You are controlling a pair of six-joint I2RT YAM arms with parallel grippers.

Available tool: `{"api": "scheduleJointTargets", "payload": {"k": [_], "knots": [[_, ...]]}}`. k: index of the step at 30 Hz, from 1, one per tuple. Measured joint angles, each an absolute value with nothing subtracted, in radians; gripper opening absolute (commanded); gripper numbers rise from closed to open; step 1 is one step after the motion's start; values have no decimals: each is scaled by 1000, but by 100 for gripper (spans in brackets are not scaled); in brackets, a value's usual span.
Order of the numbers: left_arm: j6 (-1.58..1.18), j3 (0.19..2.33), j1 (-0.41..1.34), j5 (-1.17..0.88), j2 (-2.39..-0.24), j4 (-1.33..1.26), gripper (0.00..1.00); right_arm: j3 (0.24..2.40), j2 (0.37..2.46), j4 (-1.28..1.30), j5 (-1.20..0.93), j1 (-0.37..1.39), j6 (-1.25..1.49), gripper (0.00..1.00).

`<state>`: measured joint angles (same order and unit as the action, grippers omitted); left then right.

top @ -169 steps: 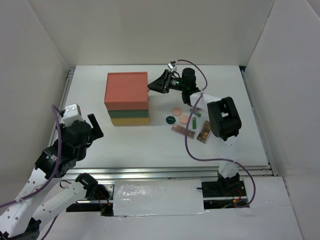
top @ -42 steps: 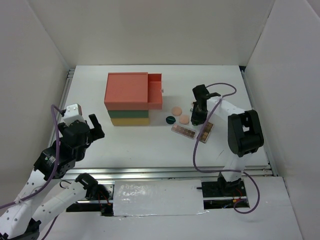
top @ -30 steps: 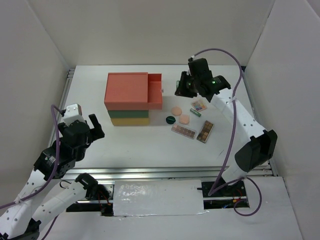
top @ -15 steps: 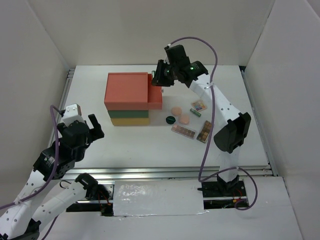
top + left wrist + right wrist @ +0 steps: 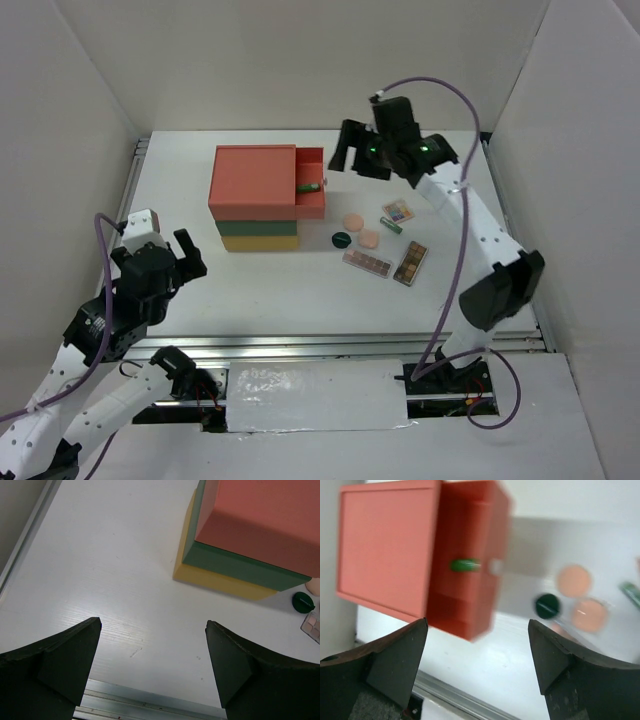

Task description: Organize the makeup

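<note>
Lab rig: white-panelled booth point(image 5: 300, 60), aluminium rail point(image 5: 330, 346)

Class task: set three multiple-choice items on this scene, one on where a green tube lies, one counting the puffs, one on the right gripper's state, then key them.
1. Where does one green tube lie?
A. in the open orange drawer
B. on top of a palette
C. in the left gripper

2. How many peach puffs show?
A. one
B. two
C. four

3. The right gripper is:
A. shut on a palette
B. shut on nothing
C. open

Key: 1 A, the tube rests inside the pulled-out drawer. 2 B, one puff lies beside another. 3 C, its fingers stand wide apart with nothing between them.
</note>
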<state>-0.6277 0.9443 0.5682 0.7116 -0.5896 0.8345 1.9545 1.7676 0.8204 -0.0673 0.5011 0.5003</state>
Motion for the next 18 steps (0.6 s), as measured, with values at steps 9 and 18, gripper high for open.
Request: {"api": "scheduleJointTargets", "payload": {"k": [9, 18], "knots": [[-628, 944, 569, 712, -582, 834, 99, 1600, 1572, 741, 28, 304, 362, 84], [-627, 944, 569, 706, -582, 834, 99, 1503, 1809, 744, 143, 238, 251, 72]]}}
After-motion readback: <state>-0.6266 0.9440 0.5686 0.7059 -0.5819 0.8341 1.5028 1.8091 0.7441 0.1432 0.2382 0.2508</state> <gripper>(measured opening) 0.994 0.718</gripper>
